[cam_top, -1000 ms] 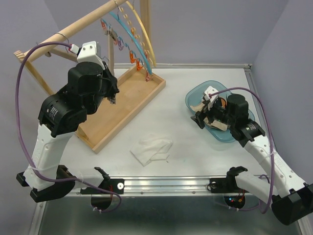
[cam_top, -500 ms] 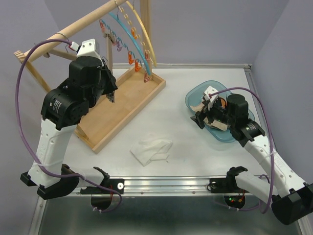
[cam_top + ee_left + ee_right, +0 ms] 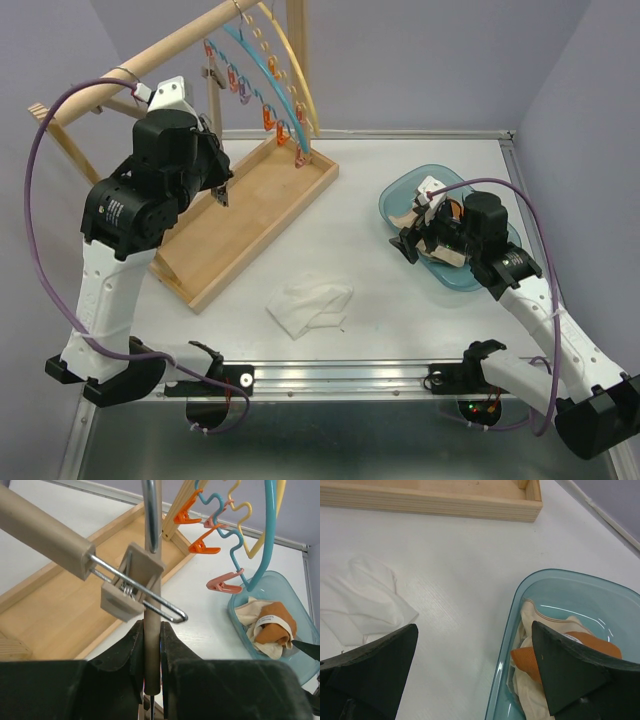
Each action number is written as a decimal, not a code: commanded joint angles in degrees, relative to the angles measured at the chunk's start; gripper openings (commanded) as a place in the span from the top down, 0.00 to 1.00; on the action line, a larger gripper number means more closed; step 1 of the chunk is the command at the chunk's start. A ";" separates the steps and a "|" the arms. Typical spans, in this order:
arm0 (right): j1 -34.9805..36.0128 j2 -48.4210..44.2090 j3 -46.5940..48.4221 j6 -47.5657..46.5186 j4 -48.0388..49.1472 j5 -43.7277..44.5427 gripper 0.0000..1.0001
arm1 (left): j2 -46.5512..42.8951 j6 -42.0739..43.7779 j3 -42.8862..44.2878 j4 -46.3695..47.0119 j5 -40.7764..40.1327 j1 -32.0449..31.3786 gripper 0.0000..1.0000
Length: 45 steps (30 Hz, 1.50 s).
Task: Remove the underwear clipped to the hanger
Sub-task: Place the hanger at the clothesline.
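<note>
My left gripper (image 3: 222, 190) is raised over the wooden tray (image 3: 250, 215), below the rail. In the left wrist view its jaws (image 3: 150, 645) are shut on the thin grey bar (image 3: 151, 630) of a clip (image 3: 131, 582) hanger with a metal hook. The blue hanger (image 3: 262, 75) and yellow hanger (image 3: 292, 60) carry bare orange and pink clips. No underwear shows on them. White underwear (image 3: 310, 305) lies on the table. My right gripper (image 3: 474, 630) is open and empty over the near rim of the teal tub (image 3: 400, 195). The tub holds a rust-orange pair (image 3: 535, 657) and cream ones (image 3: 540, 622).
The wooden rail (image 3: 150, 60) and its upright post (image 3: 297, 60) stand at the back left over the tray. The white underwear also shows in the right wrist view (image 3: 365, 600), left of the tub. A purple cable (image 3: 40, 180) loops beside the left arm.
My left arm has barely moved, with its jaws still shut. The right arm has not moved.
</note>
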 commanded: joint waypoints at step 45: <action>-0.10 -0.45 -0.83 0.53 2.03 -1.41 0.00 | 1.27 -7.15 12.60 -1.63 13.77 3.39 1.00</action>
